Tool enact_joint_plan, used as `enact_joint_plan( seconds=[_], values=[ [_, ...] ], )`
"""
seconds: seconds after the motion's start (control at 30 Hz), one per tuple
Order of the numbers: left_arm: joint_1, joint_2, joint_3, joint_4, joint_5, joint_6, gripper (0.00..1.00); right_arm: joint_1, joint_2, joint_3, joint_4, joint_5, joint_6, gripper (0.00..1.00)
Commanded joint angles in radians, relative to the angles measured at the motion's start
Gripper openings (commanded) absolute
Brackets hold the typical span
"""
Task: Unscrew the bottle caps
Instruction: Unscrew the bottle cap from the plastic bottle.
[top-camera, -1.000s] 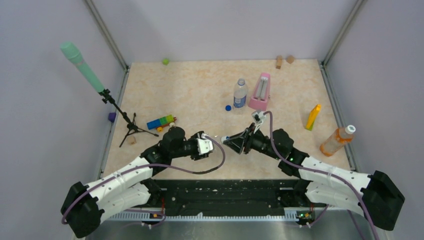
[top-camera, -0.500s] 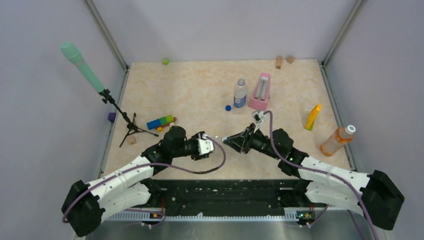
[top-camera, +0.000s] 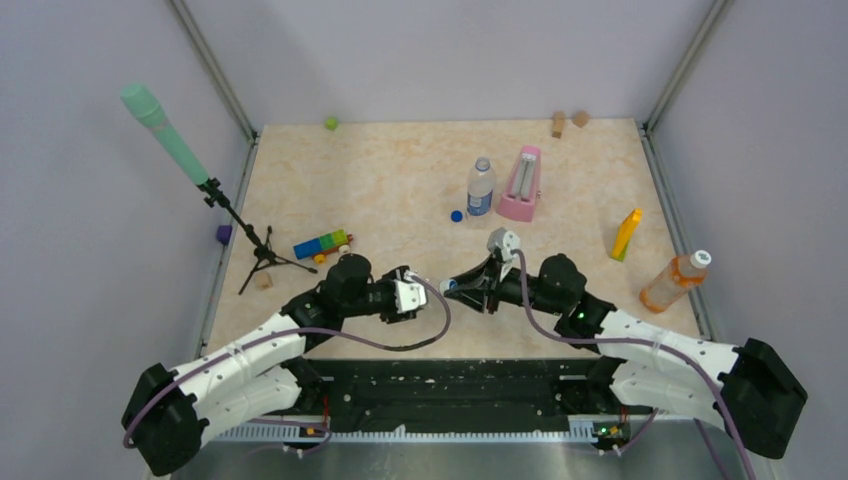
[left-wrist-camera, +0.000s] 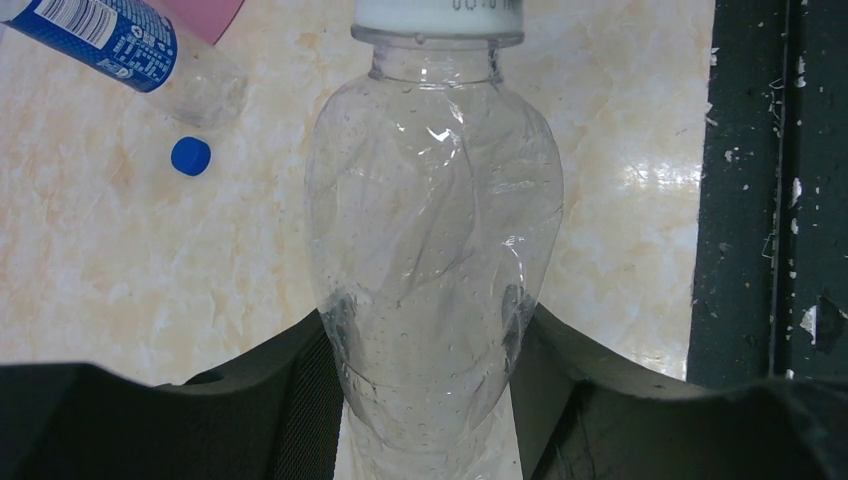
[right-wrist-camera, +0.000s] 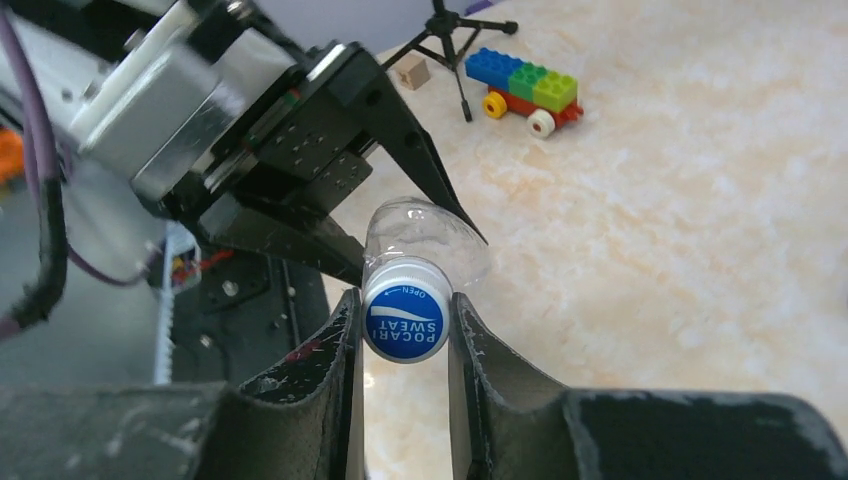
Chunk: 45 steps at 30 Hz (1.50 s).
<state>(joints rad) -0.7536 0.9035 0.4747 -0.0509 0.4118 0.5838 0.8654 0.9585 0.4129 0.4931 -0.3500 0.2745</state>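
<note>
Left claw pinching plain clear bottle by its body, right claw clamped on its white cap, blue cap loose on surface

The tabletop was a beige marbled slab. Upper middle, a blue-label bottle stood just beside a pink metronome, with a loose dark blue cap just left of it. A yellow object and an orange bottle sat by the right edge. A green cube and wooden blocks were along the top, and a toy brick car and mic stand at left.
</note>
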Motion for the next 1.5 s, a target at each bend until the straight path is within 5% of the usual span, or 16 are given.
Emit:
enact_joint_plan(
  seconds=[0.0,0.4,0.57,0.63,0.67,0.77,0.9,1.2,1.47],
  values=[
    [-0.001,-0.05,0.008,0.114,0.077,-0.038,0.0,0.004,0.017,-0.004,-0.032,-0.219,-0.42,0.0],
    [0.002,-0.059,0.005,0.109,0.112,-0.029,0.0,-0.001,0.067,-0.013,-0.053,-0.344,-0.941,0.0],
    [0.005,-0.065,0.004,0.097,0.104,-0.029,0.0,-0.054,0.046,-0.04,0.029,-0.396,-0.952,0.0],
    [0.005,-0.066,0.002,0.093,0.08,-0.029,0.0,-0.058,0.042,-0.073,0.148,-0.337,-0.863,0.0],
    [0.005,-0.067,0.001,0.092,0.06,-0.03,0.0,-0.058,0.041,-0.091,0.212,-0.293,-0.784,0.09],
    [0.005,-0.063,0.0,0.092,0.002,-0.025,0.0,-0.058,0.029,-0.123,0.371,-0.089,-0.483,0.52],
    [0.005,-0.029,0.001,0.099,-0.037,0.005,0.0,-0.058,-0.006,-0.108,0.357,0.078,-0.098,0.64],
    [0.003,0.006,0.031,0.087,-0.049,0.019,0.0,-0.058,-0.029,-0.06,0.198,0.248,0.426,0.63],
    [0.003,0.012,0.034,0.085,-0.036,0.023,0.0,-0.058,0.064,-0.097,0.36,0.201,0.63,0.58]
  ],
)
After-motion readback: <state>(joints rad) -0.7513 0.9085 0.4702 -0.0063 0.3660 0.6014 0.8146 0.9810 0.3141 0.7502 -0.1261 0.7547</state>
